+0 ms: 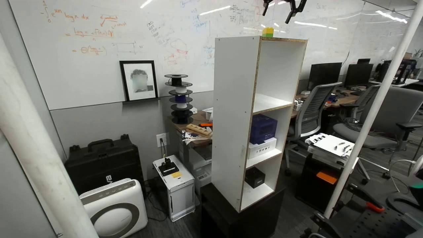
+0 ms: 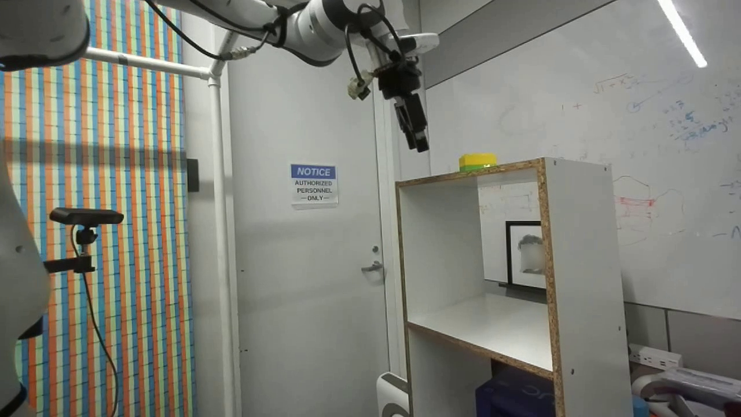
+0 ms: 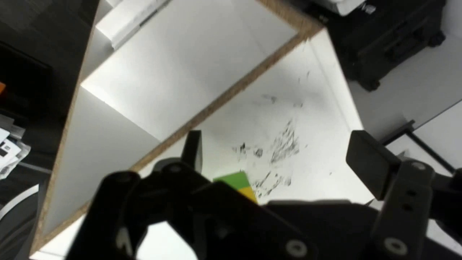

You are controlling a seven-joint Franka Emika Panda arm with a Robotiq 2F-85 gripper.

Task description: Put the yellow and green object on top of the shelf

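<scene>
In an exterior view the yellow and green block [image 1: 268, 32] sits on top of the shelf [image 1: 235, 115], upper right of centre. In an exterior view the gripper [image 2: 418, 147] hangs to the block's upper left, not touching it. The wrist view shows its fingers [image 3: 371, 162] spread, nothing gripped, the block at lower centre, partly hidden. Probably light, stiff, smooth plastic: best pinched by opposite flat sides.

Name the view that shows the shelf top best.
The wrist view: it looks down on the shelf top, showing dark marks, though the gripper hides part. Both exterior views show it nearly edge-on, with the yellow-green block on it.
</scene>
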